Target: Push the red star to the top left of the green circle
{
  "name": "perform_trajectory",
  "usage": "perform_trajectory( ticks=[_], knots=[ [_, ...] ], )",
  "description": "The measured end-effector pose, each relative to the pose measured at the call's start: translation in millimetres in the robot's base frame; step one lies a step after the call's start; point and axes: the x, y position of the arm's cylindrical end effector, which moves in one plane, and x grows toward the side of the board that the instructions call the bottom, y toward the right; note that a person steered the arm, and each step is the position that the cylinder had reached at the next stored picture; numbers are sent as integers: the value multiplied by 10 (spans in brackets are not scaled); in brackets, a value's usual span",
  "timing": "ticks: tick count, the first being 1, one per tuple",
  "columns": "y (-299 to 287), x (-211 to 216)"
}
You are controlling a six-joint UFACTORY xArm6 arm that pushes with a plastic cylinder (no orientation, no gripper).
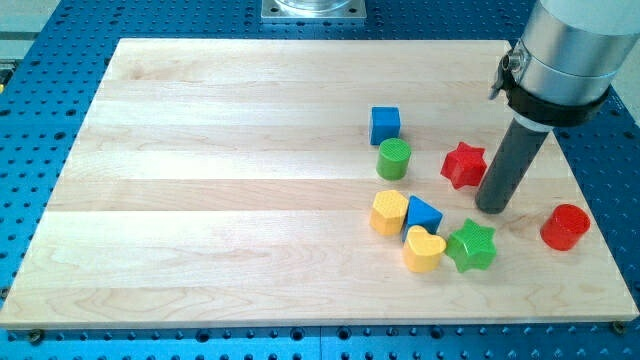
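The red star (pixel 464 165) lies on the wooden board, right of the green circle (pixel 394 159). The green circle is an upright green cylinder, just below the blue cube (pixel 385 125). My tip (pixel 492 208) rests on the board just right of and slightly below the red star, close to it. The rod rises up and to the right into the silver arm body.
A yellow hexagon (pixel 389 212), a blue triangle (pixel 424 214), a yellow heart (pixel 423 249) and a green star (pixel 471 246) cluster below the green circle. A red cylinder (pixel 565 227) stands near the board's right edge. The wooden board (pixel 200 180) lies on a blue perforated table.
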Motion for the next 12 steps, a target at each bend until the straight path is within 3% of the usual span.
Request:
perform_trajectory(
  ticks=[2, 4, 5, 8, 11, 12],
  knots=[
    [24, -372],
    [29, -469],
    [-500, -495],
    [-361, -495],
    [-1483, -711],
    [-830, -739]
  ],
)
